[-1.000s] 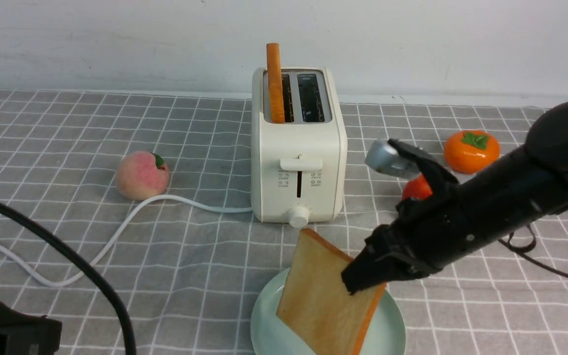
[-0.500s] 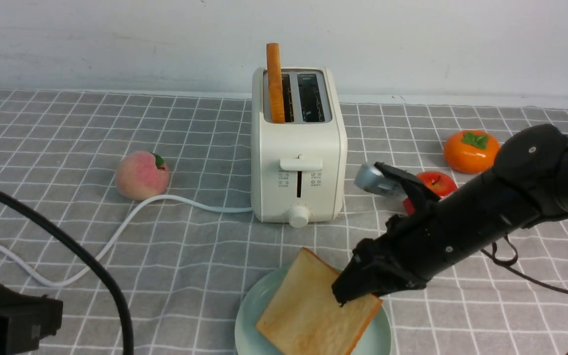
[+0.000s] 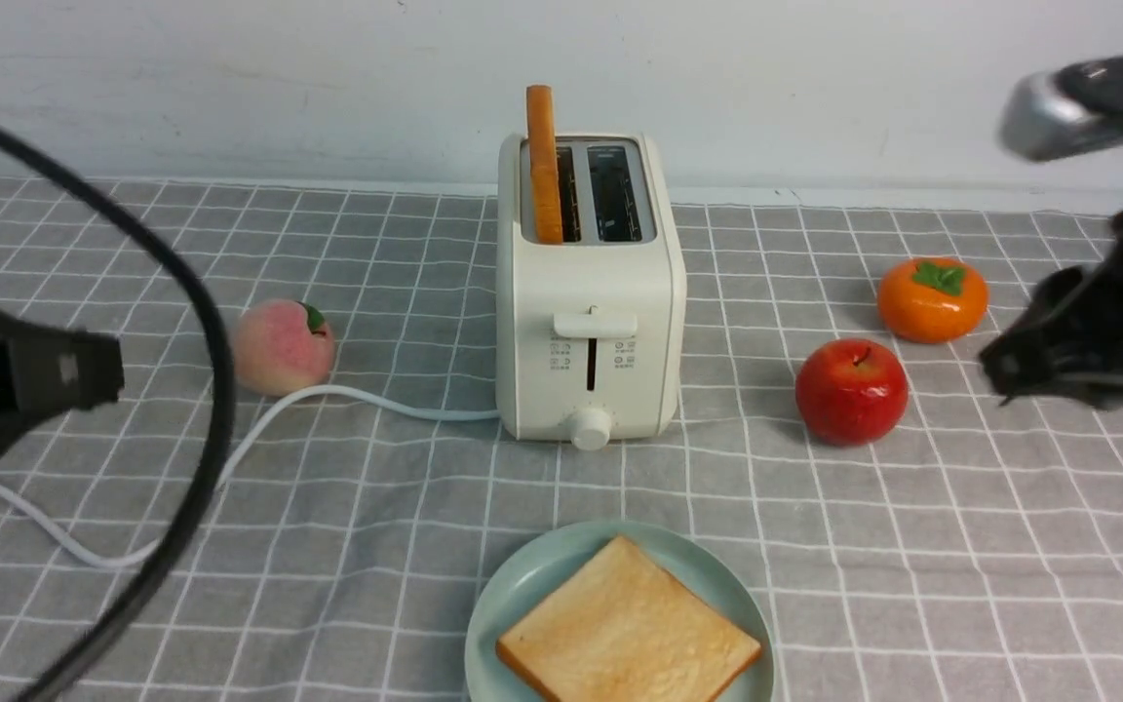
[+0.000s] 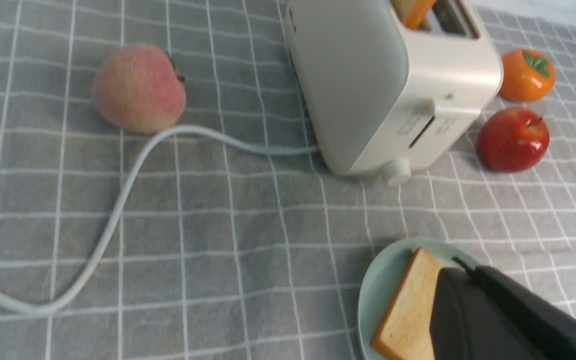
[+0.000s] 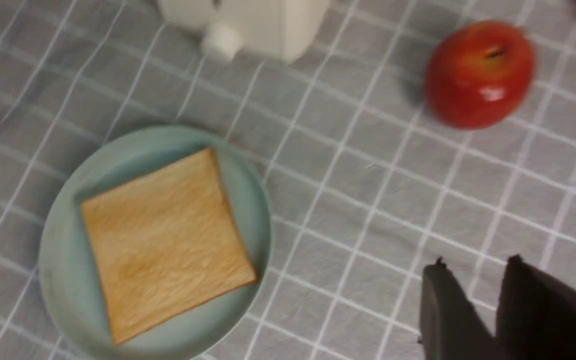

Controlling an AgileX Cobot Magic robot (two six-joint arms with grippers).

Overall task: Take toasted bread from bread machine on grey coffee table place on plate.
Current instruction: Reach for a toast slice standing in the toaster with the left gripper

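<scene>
One slice of toasted bread [image 3: 628, 634] lies flat on the mint-green plate [image 3: 522, 585] at the front of the grey coffee table [image 3: 376, 507]. A second slice [image 3: 543, 161] stands upright in the left slot of the cream bread machine [image 3: 589, 331]. My right gripper [image 3: 995, 375] hangs at the far right, well clear of the plate. In the right wrist view this gripper [image 5: 475, 262] is open with only cloth showing between its fingers, and the toast [image 5: 165, 240] lies apart from it. My left gripper [image 3: 108, 366] hovers at the left, shut and empty [image 4: 455, 272].
A peach [image 3: 282, 346] sits left of the toaster, beside the white cord [image 3: 259, 439]. A red apple [image 3: 851, 390] and an orange persimmon [image 3: 932, 297] stand to its right. The left arm's black cable [image 3: 201, 390] arcs over the table's left side.
My right gripper let go of the slice, which dropped flat onto the plate, and the arm drew back up to the right. The left arm rose at the left.
</scene>
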